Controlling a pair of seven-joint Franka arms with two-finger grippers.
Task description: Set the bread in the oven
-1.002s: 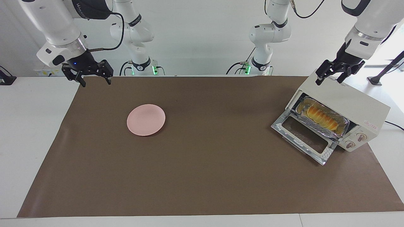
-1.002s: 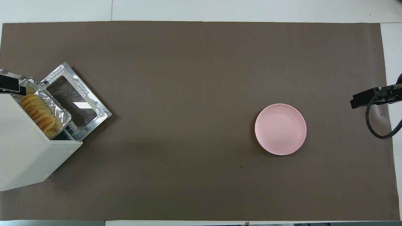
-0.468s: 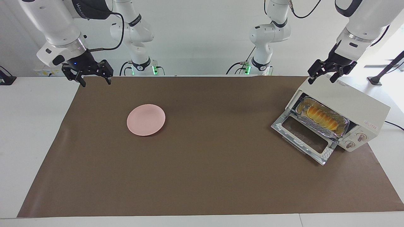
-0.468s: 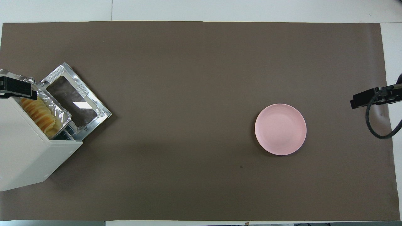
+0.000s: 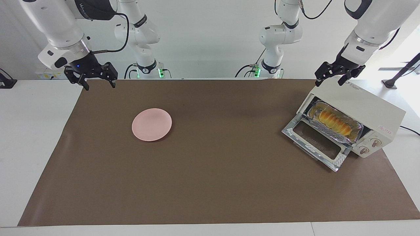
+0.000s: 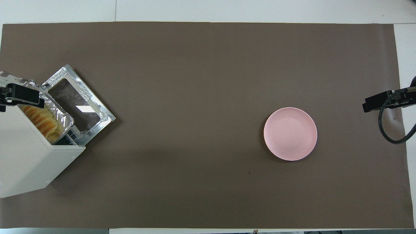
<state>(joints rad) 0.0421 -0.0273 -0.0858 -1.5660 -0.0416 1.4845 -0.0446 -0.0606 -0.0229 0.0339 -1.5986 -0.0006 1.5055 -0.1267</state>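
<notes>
Soft bread sits in crinkly foil inside the oven, below your open left hand. Grip the foil rim gently. Your right hand waits open.

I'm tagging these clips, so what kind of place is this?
Probably a robotics lab staged as a kitchen: robot arms stand at a paper-covered table with a toaster oven holding bread and a pink plate.

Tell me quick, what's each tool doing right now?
Left tool: open, empty, over the oven.
Right tool: open, empty, waiting at the mat's side edge.
</notes>
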